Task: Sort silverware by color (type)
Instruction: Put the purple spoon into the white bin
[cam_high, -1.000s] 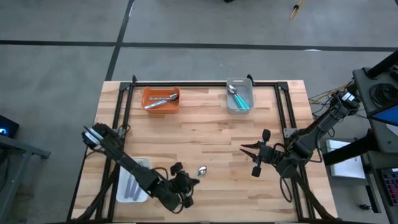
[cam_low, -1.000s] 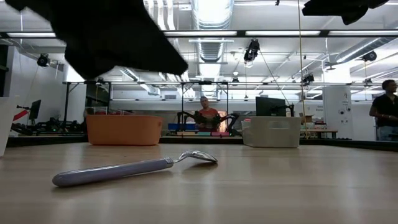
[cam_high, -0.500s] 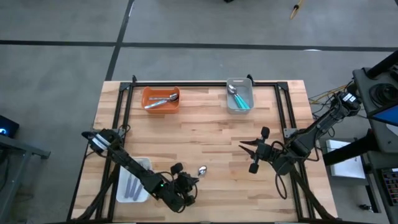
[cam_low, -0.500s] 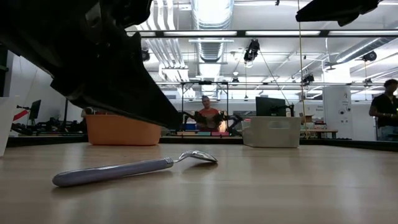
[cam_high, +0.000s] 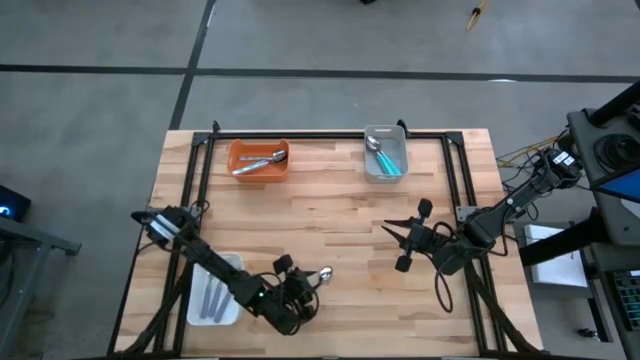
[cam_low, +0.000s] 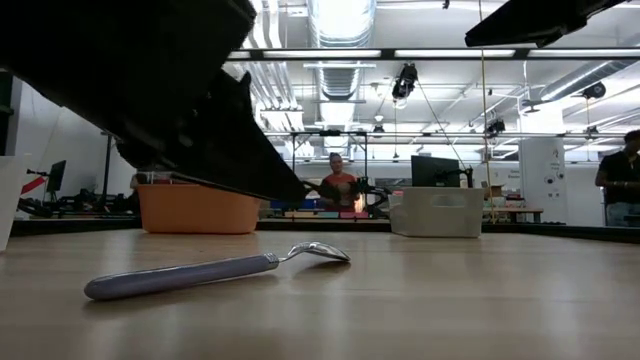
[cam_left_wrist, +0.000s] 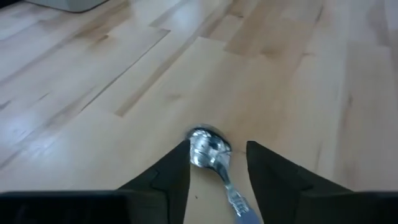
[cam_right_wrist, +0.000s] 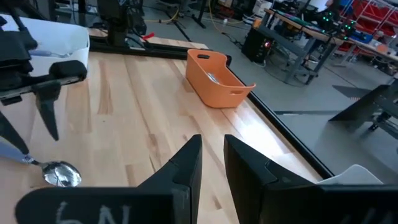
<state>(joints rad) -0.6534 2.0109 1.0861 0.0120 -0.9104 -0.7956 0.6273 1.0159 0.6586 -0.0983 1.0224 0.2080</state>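
- Now the left gripper (cam_left_wrist: 217, 163) hangs low over the table (cam_high: 340, 215), its fingers (cam_left_wrist: 166, 175) parted either side of the spoon (cam_left_wrist: 211, 155), gripping nothing.
- That spoon lies flat; its handle runs back under the gripper, bowl pointing away.
- Farther off, the right gripper (cam_high: 403, 245) waits mid-table, fingers narrowly apart, empty.

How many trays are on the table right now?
3: an orange tray at the far left, a grey tray at the far right, and a white tray at the near left, partly under the left arm.
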